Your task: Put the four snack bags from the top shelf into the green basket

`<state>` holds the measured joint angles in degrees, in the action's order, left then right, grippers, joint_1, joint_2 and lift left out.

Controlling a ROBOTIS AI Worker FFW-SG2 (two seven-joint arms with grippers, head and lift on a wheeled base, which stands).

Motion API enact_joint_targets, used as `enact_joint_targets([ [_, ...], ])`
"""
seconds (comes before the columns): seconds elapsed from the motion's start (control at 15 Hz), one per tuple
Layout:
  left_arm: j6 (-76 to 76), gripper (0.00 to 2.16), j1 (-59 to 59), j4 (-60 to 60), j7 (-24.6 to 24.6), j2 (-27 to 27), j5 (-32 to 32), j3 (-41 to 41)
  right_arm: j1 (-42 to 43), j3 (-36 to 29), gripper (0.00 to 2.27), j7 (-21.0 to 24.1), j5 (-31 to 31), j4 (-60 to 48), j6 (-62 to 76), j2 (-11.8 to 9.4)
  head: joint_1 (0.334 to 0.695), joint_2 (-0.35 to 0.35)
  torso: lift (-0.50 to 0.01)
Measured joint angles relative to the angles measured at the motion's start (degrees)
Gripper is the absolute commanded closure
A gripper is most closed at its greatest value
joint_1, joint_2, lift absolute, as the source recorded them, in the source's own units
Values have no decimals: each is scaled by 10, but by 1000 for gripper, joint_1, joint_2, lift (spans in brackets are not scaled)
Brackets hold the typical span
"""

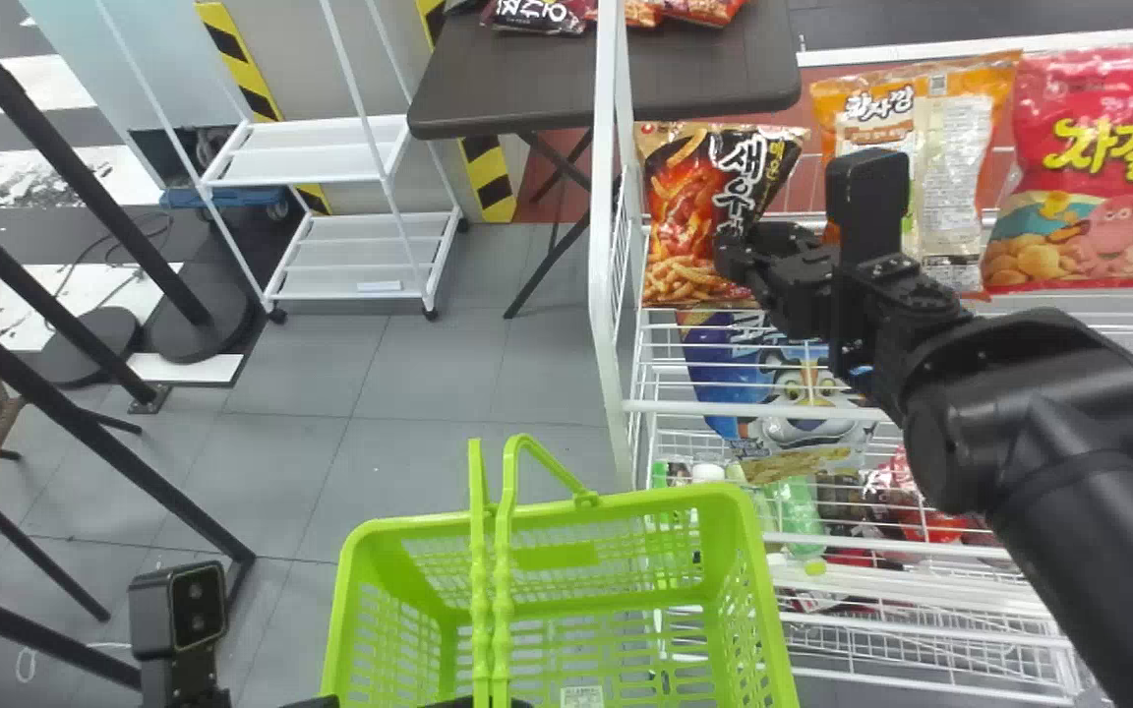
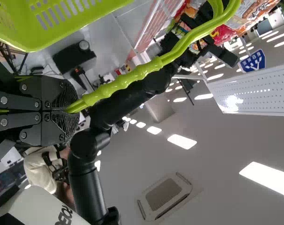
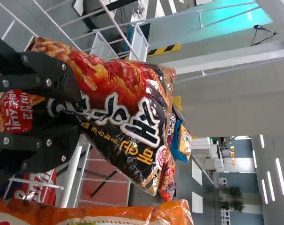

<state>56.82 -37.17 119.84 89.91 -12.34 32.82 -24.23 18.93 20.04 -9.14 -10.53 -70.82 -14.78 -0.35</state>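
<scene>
The red-and-black snack bag (image 1: pixel 680 221) stands at the left end of the top shelf, just beside the white side frame (image 1: pixel 608 197). The right gripper (image 1: pixel 732 258) is at its front, fingers apart, with part of the wrapper between them; whether they pinch it I cannot tell. To its right stand an orange snack bag (image 1: pixel 955 147) and then a pink-red snack bag (image 1: pixel 1093 167). A blue bag with a tiger (image 1: pixel 783 383) lies on a lower tier. In front of the rack, the green basket (image 1: pixel 566 514) has its two handles (image 1: pixel 491 580) up and close together; the left gripper (image 1: pixel 468 702) is clamped on them. Behind the rack, more packets (image 1: pixel 539 14) lie on a dark table (image 1: pixel 517 79), with a white wheeled cart (image 1: pixel 311 157) to its left.
</scene>
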Motion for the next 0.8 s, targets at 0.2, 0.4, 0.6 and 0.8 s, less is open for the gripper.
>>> enact_joint_targets([
  [0.2, 0, 2148, 7, -6, 0, -3, 8, -9, -70, -18, 2250, 12, 19, -130, -39, 0, 695, 240, -4],
  [0.4, 1, 2148, 17, -6, 0, -6, 9, -12, -160, -66, 2250, 14, 42, -276, -97, 0, 695, 205, -4],
  [0.6, 1, 2148, 42, -17, 0, -10, 4, -8, -278, -122, 2250, 9, 30, -435, -163, 0, 695, 143, -4],
  [0.8, 4, 2148, 68, -29, 0, -12, -7, 7, -411, -150, 2250, -4, -5, -592, -229, 1, 695, 128, -4],
])
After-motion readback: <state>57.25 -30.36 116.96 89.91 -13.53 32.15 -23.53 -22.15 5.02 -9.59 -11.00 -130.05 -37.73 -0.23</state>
